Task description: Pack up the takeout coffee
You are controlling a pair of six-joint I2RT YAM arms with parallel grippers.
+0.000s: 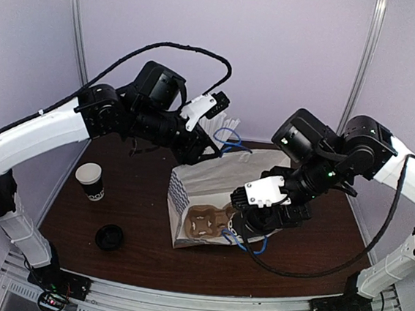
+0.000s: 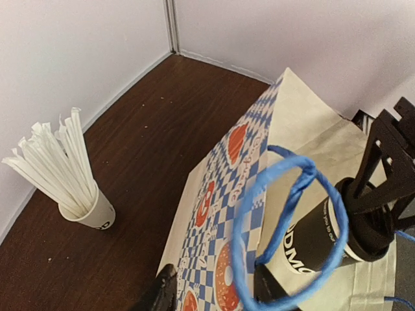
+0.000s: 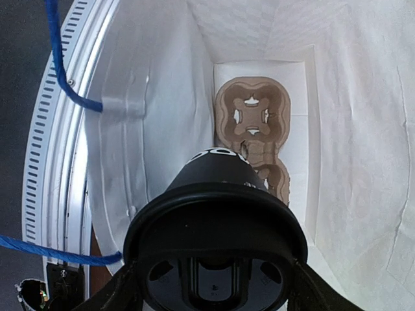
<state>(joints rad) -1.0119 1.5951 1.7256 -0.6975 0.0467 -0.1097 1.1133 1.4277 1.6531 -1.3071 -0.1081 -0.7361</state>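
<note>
A: Cup (image 3: pixel 214 184) location?
B: Clamped at the lid (image 3: pixel 214 227) in the right claw (image 3: pixel 214 284), inside the bag (image 3: pixel 146 97), tray (image 3: pixel 253 113) ahead of the claw. Left claw (image 1: pixel 210 147) state: empty, opening.
A: Handling?
B: Probably thin, crushable walls; hold at the stiffer rim.

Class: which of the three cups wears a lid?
The black takeout coffee in the right gripper; the white-rimmed cup and straw cup are lidless.

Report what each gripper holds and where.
Right gripper: the takeout coffee, clamped at its lidded top. Left gripper: near the bag's rim, holding nothing.
</note>
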